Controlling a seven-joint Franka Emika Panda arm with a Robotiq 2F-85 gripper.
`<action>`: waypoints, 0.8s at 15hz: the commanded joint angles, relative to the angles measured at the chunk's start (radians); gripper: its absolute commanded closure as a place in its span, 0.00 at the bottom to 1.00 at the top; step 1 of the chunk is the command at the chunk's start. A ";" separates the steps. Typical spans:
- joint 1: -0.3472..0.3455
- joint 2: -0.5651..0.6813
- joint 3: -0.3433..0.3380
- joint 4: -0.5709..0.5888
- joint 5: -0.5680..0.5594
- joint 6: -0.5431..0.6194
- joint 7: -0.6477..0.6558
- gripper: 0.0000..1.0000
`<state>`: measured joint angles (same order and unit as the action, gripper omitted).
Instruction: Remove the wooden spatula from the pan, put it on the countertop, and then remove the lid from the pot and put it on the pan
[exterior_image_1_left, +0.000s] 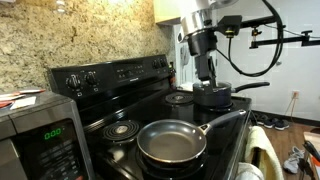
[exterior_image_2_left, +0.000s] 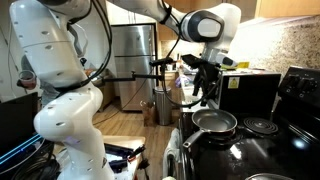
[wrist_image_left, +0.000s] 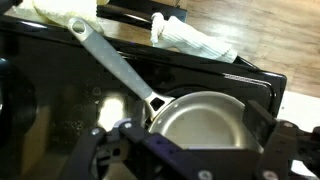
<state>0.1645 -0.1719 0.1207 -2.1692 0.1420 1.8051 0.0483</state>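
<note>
The pan (exterior_image_1_left: 172, 142) stands on the front burner of the black stove, its greyish inside bare and its handle pointing to the stove's front edge. It also shows in an exterior view (exterior_image_2_left: 215, 122) and in the wrist view (wrist_image_left: 205, 120). My gripper (exterior_image_1_left: 205, 80) hangs open and empty some way above the pan (exterior_image_2_left: 203, 95), its fingers wide on either side of it in the wrist view (wrist_image_left: 185, 140). The pot (exterior_image_1_left: 213, 98) stands on the burner behind, and the dark lid (exterior_image_1_left: 213, 89) seems to lie on it, partly hidden by the gripper. The wooden spatula is out of view.
A microwave (exterior_image_1_left: 35, 135) stands beside the stove. White towels (wrist_image_left: 195, 40) hang at the stove's front edge (exterior_image_1_left: 262, 150). Bare burners (exterior_image_1_left: 120, 130) lie near the stove's control panel. The robot's white base (exterior_image_2_left: 60, 110) stands on the floor side.
</note>
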 joint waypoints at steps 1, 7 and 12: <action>-0.009 -0.011 0.009 -0.004 0.001 -0.002 0.007 0.00; -0.051 0.047 0.007 0.017 -0.206 0.125 0.176 0.00; -0.093 0.084 -0.023 0.061 -0.288 0.136 0.238 0.00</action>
<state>0.0953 -0.1176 0.1014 -2.1476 -0.0921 1.9378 0.2339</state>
